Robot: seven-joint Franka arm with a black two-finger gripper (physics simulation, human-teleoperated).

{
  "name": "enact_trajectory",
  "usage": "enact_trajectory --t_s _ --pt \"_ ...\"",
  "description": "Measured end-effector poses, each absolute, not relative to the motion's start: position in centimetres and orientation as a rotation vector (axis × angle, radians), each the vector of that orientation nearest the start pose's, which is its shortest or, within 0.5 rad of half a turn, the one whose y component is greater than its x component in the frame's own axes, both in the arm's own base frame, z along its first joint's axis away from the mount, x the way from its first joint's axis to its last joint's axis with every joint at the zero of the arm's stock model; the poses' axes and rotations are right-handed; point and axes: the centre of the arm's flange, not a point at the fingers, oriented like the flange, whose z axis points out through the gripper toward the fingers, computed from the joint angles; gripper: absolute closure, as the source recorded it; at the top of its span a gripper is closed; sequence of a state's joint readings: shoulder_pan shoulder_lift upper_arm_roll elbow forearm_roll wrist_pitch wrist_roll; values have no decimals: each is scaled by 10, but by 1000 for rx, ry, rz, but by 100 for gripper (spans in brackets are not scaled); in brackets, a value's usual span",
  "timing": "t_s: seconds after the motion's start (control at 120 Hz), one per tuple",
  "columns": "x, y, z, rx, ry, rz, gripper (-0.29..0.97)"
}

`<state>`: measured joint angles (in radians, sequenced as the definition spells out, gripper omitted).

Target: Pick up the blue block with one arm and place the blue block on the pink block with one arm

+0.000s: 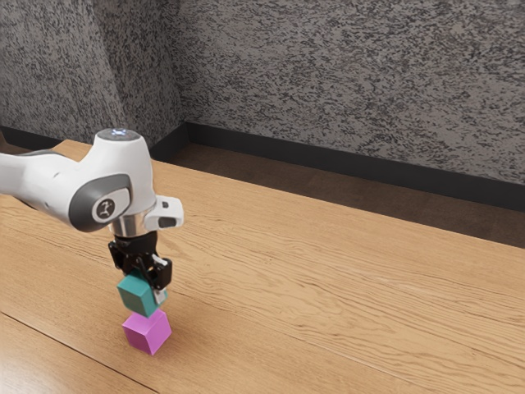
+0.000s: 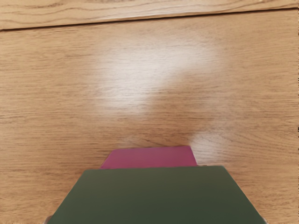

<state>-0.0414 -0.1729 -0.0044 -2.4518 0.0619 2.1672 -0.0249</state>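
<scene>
A teal-blue block sits between the black fingers of my gripper, which is shut on it. Directly below it rests the pink block on the wooden table. The blue block's underside looks level with or touching the pink block's top; I cannot tell whether a gap lies between them. In the wrist view the held block is a large dark green shape under the hand, with a strip of the pink block showing just beyond it.
The wooden table stretches to the exterior view's right, with a seam along its near side. Behind it run a dark baseboard and a speckled grey wall.
</scene>
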Motion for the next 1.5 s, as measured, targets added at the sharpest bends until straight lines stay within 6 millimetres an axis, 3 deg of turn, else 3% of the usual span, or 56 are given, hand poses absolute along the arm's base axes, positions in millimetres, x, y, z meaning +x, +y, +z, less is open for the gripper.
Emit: enact_trajectory --t_s 0.508,0.825,1.433,1.5 --pt "423 -17 351 -3082 71 196 33" --pt "428 -17 330 -3077 64 264 33" --pt "437 -9 322 -3095 16 236 32" --pt "438 -9 321 -3097 16 237 25"
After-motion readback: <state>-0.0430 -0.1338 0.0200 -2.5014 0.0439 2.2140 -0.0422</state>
